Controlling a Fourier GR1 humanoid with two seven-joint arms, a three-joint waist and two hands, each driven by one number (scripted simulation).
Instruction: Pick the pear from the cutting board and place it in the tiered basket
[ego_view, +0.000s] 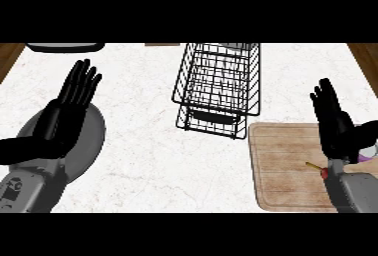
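Pear (322, 171) on board (291, 167), mostly hidden behind right wrist; only stem and a red bit show. Right hand (334, 125) above board, fingers straight, grasping nothing. Basket (218, 85) just beyond board's far-left corner. Left hand (68, 112) flat, released, at left.

A kitchen: pale marble counter (148, 165), wooden cutting board (288, 165), black wire tiered basket (218, 87).

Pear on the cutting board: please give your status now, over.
Both hands open: left hand over the counter, right hand above the cutting board. Pear mostly hidden behind right hand, only its stem and a red bit show. Basket free, nothing blocking.
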